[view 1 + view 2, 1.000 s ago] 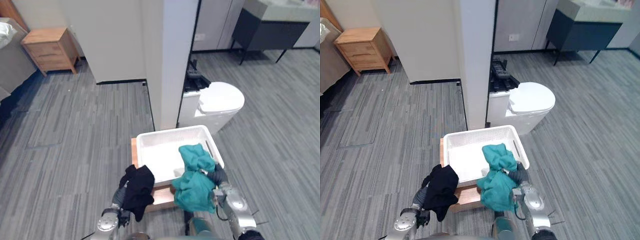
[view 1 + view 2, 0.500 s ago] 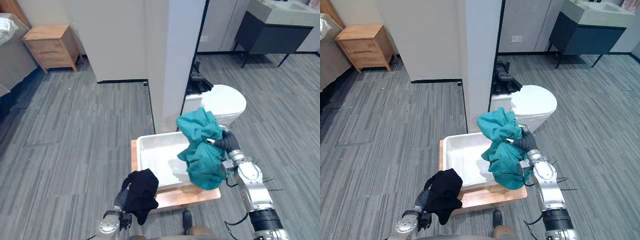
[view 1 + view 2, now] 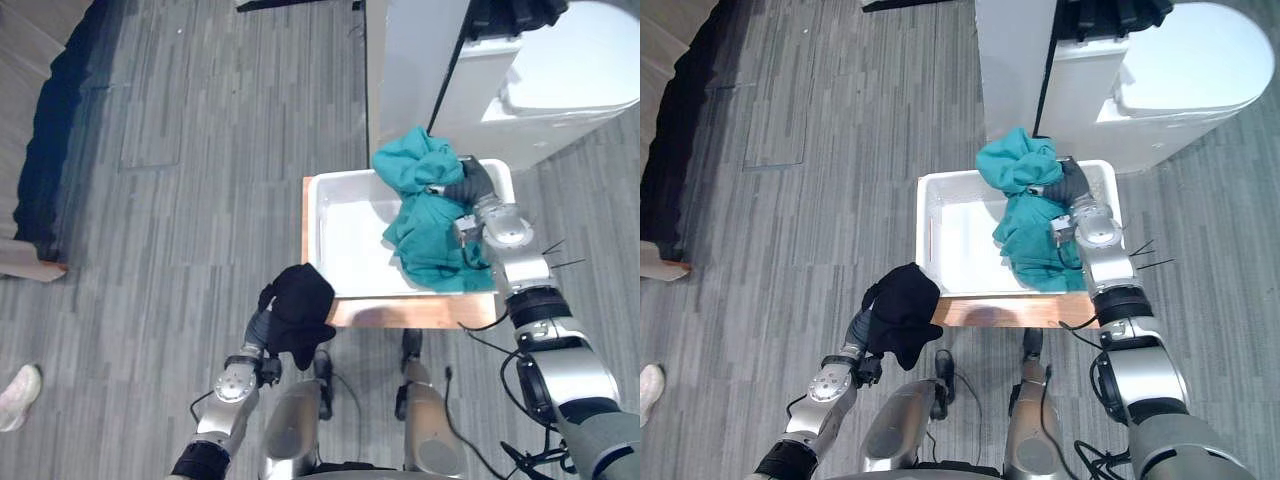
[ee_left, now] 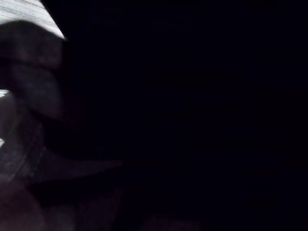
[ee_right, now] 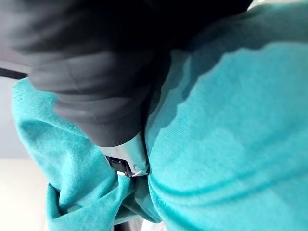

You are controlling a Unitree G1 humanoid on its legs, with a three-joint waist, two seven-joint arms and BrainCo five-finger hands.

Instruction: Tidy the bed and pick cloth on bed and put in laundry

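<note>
Nearest the robot, a black cloth (image 3: pixel 300 310) sits bunched over the left hand (image 3: pixel 258 332), held clear of the grey plank floor just off the near left corner of a wooden board (image 3: pixel 410 313). That hand's fingers grip the fabric. On the board stands a white, perforated laundry basket (image 3: pixel 312 235), rectangular with rounded corners. Its left half is bare. Over its right side the right hand (image 3: pixel 470 188) clutches a teal cloth (image 3: pixel 425 235), fingers closed into a gathered knot of knit fabric while the loose tail hangs into the basket's near right corner. Both pieces look light, soft and limp, likely to sag and snag on a rim, so a bunched handful near the middle seems the surest hold. Beyond the basket's far edge stands a glossy white toilet (image 3: pixel 580 60).
</note>
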